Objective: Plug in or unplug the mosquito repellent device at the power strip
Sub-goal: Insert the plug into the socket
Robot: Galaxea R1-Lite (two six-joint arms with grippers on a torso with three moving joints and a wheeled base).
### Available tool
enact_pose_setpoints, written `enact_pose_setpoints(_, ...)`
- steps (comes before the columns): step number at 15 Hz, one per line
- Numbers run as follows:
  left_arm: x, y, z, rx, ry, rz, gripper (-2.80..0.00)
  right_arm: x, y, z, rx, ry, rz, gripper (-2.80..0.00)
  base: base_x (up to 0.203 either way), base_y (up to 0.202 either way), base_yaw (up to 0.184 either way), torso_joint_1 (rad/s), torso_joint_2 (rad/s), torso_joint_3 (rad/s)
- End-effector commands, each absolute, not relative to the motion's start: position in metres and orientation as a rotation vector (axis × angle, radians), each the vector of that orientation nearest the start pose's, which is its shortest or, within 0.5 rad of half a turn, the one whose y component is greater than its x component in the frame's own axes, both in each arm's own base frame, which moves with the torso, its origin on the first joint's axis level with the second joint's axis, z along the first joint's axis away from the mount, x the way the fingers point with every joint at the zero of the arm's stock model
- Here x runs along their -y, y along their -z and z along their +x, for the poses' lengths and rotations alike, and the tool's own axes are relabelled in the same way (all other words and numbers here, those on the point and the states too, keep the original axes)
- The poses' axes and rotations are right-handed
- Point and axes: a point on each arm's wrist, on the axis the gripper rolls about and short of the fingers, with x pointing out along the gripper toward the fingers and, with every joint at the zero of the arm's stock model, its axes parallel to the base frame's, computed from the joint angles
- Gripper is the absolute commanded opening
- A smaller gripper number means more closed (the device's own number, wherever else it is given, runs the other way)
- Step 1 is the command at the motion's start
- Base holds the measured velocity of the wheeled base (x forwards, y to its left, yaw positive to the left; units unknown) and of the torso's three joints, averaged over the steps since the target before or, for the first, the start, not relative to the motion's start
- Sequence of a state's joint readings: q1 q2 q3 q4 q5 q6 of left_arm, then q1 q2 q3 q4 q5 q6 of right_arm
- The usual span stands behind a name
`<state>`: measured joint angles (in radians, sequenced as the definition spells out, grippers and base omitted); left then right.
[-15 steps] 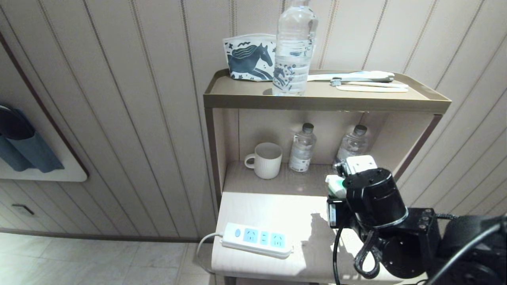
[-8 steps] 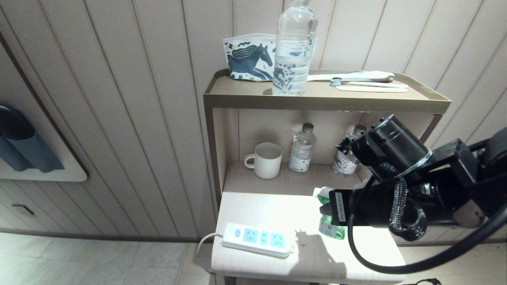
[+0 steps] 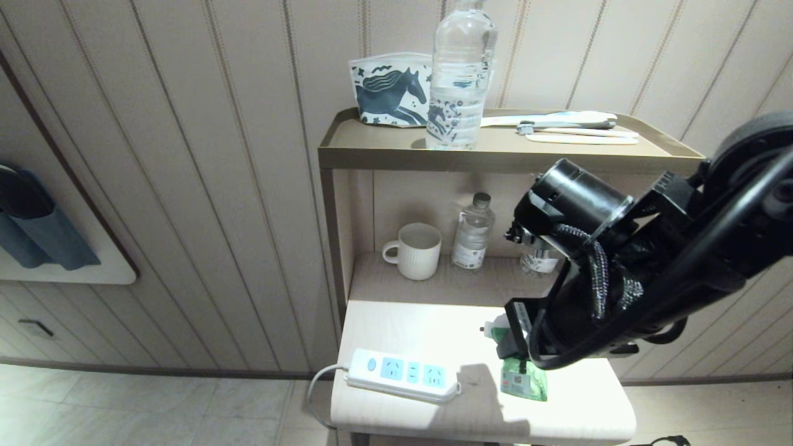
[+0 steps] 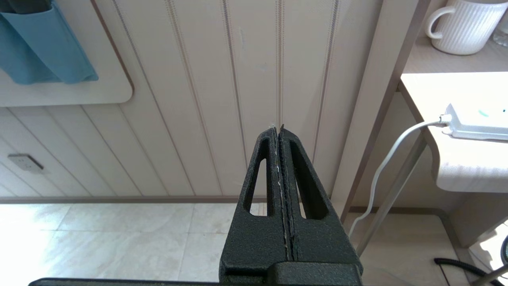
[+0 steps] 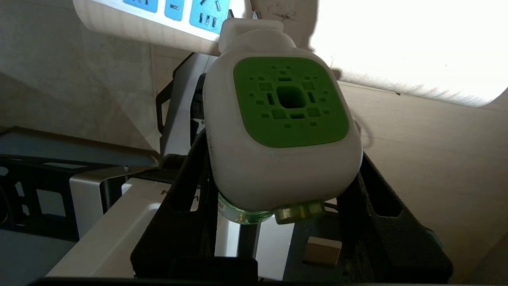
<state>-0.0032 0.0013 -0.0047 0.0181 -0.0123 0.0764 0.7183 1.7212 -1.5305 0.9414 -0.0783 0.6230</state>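
Observation:
The mosquito repellent device (image 3: 522, 379), a green bottle with a white-and-green head (image 5: 283, 119), hangs just above the lower shelf, roughly upright. Its plug end faces the power strip (image 3: 403, 375). My right gripper (image 3: 512, 339) is shut on it, one black finger on each side of the white head (image 5: 281, 163). The white strip with light-blue sockets (image 5: 178, 8) lies near the shelf's front left edge, a short gap from the device. My left gripper (image 4: 279, 129) hangs shut and empty beside the stand, over the floor.
A white ribbed mug (image 3: 415, 251) and two small water bottles (image 3: 473, 231) stand at the back of the lower shelf. The top shelf (image 3: 508, 158) holds a tall bottle, a horse-print pouch and toothbrushes. The strip's white cord (image 4: 391, 159) drops off the left edge.
My right arm has swung up and over while its wrist turned. The device went from near the shelf's back right to a little higher and nearer the front.

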Motion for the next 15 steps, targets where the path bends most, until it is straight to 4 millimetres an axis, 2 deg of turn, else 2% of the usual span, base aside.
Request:
enact_pose_setpoints(1, 0.0, -0.075, -0.023, -0.015, 0.016, 0.077, -2.8, -0.194, -0.247, 0.223, -1.212, -0.2, 0.074, -2.8, 0.0, 0.0, 0.0, 0.0, 0.0, 0.0)
enact_pose_setpoints(5, 0.0, -0.075, -0.023, -0.015, 0.016, 0.077, -2.8, -0.229, -0.244, 0.234, -1.267, -0.237, -0.025, -2.8, 0.0, 0.0, 0.0, 0.0, 0.0, 0.0)
enact_pose_setpoints(8, 0.0, -0.075, -0.023, -0.015, 0.016, 0.077, -2.8, -0.253, -0.223, 0.233, -1.325, -0.293, -0.176, -2.8, 0.0, 0.0, 0.0, 0.0, 0.0, 0.0)
enact_pose_setpoints(11, 0.0, -0.075, -0.023, -0.015, 0.016, 0.077, -2.8, -0.262, -0.209, 0.241, -1.338, -0.315, -0.242, -2.8, 0.0, 0.0, 0.0, 0.0, 0.0, 0.0)
enact_pose_setpoints(15, 0.0, -0.075, -0.023, -0.015, 0.016, 0.077, -2.8, -0.262, -0.208, 0.243, -1.286, -0.265, -0.278, -2.8, 0.0, 0.0, 0.0, 0.0, 0.0, 0.0)
